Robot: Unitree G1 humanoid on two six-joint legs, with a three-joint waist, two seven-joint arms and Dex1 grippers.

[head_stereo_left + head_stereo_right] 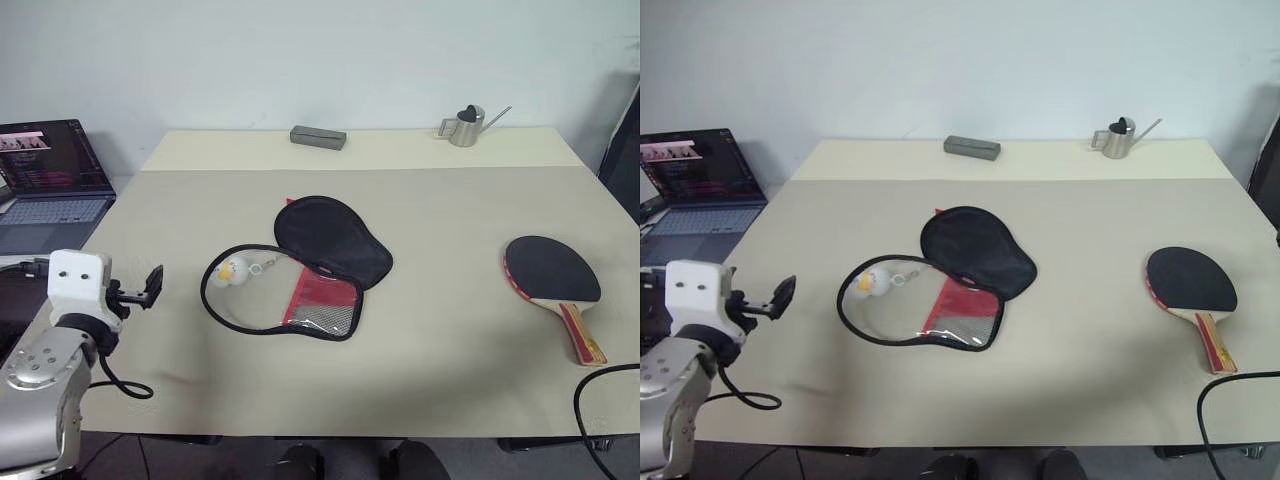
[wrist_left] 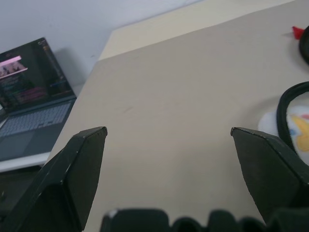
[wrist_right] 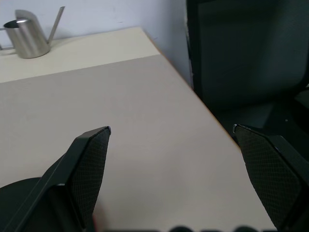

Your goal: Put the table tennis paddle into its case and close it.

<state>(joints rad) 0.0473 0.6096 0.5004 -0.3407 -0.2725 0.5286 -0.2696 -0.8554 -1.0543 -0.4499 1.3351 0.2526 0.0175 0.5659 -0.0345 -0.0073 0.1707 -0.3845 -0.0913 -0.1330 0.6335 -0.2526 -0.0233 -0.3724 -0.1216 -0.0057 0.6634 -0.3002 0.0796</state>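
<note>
The case (image 1: 330, 242) lies open in the middle of the table, its black flap folded back over a red panel and mesh pocket (image 1: 322, 303). A white-yellow plush charm (image 1: 228, 270) rests inside its zipper rim. The table tennis paddle (image 1: 552, 268) lies flat at the right, black face up, with its striped handle toward the front edge. My left gripper (image 1: 149, 285) hovers open near the table's left edge, to the left of the case, with nothing between its fingers (image 2: 87, 159). My right gripper (image 3: 172, 129) is open and empty by the table's right edge, just past the paddle's black face (image 3: 14, 203).
An open laptop (image 1: 50, 180) sits beyond the left edge of the table (image 1: 450, 380). A grey box (image 1: 318, 137) and a small metal watering can (image 1: 465, 127) stand at the back. A dark chair-like object (image 3: 241, 53) stands off the right edge. A black cable (image 1: 600, 410) loops at the front right.
</note>
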